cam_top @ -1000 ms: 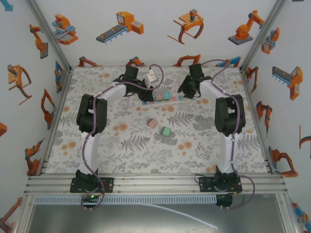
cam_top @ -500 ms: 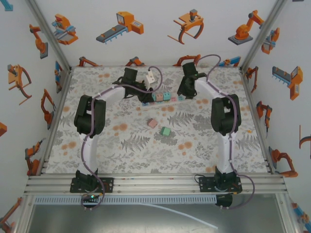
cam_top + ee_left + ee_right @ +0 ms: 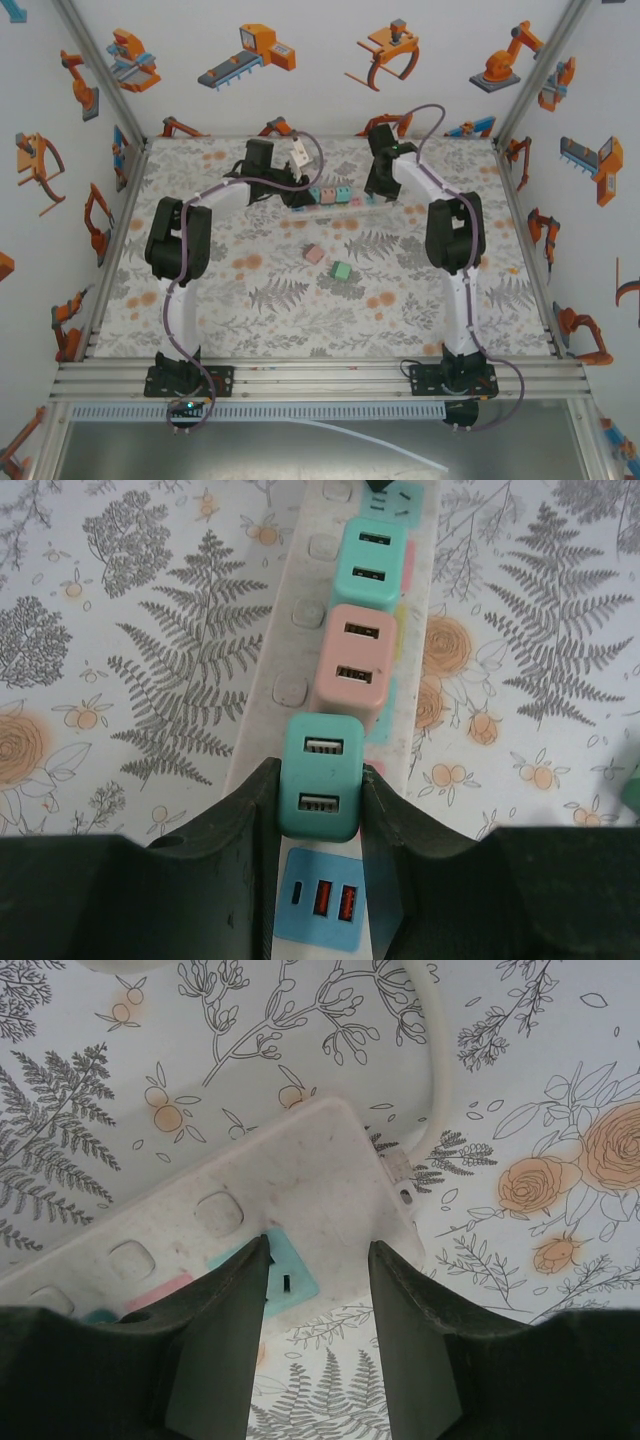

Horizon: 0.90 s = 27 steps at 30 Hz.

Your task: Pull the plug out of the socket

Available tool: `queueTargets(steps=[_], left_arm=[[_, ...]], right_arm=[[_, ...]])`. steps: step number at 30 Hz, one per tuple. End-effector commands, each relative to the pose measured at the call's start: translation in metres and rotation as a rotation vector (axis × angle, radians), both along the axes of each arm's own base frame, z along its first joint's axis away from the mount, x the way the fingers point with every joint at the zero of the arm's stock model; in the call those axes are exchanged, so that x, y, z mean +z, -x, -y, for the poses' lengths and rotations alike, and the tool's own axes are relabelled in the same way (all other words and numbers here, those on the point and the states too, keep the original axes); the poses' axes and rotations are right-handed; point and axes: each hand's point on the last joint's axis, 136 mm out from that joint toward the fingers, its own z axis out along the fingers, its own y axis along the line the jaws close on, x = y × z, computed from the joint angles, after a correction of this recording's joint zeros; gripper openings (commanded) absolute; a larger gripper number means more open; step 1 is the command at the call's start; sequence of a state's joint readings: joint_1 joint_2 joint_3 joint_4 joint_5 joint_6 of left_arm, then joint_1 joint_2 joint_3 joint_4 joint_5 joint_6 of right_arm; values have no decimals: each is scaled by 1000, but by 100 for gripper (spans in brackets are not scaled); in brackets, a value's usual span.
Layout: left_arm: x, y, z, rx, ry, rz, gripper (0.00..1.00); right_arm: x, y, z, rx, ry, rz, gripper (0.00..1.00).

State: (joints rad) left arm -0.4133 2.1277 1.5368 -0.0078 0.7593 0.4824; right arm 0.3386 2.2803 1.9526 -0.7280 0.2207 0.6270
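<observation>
The white socket strip (image 3: 297, 650) runs up the middle of the left wrist view with three cube plugs in a row. My left gripper (image 3: 320, 790) is shut on the nearest teal plug (image 3: 320, 775), one finger on each side. Behind it sit a pink plug (image 3: 358, 668) and another teal plug (image 3: 373, 560). From above, the strip (image 3: 355, 203) lies at the far middle of the table between my left gripper (image 3: 303, 192) and right gripper (image 3: 377, 193). My right gripper (image 3: 318, 1250) is open over the cable end of the strip (image 3: 300, 1180).
A loose pink cube (image 3: 314, 254) and a loose green cube (image 3: 341, 270) lie on the floral mat nearer the arm bases. The strip's white cable (image 3: 438, 1060) curves away toward the back. A blue USB panel (image 3: 322, 898) sits between my left fingers. Walls close three sides.
The left gripper has risen slightly. The right gripper is still over the strip's end; the strip and its plugs have shifted slightly back.
</observation>
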Motion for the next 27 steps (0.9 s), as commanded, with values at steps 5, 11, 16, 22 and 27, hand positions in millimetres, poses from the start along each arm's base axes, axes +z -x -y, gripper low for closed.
queueTargets(steps=[5,11,16,22,27], left_arm=[[-1,-4,0,-42,-179,168,12],[3,-6,1,-28,-163,187,12],[73,-17,6,20,143,154,7],[118,-23,4,62,296,166,6],[108,-12,3,14,273,183,6]], right_arm=[[-69,44,1,108,215,-289,45],[-84,54,4,149,327,-382,43],[-83,56,4,170,360,-401,43],[-82,54,4,179,366,-404,43],[-83,53,4,179,367,-405,43]])
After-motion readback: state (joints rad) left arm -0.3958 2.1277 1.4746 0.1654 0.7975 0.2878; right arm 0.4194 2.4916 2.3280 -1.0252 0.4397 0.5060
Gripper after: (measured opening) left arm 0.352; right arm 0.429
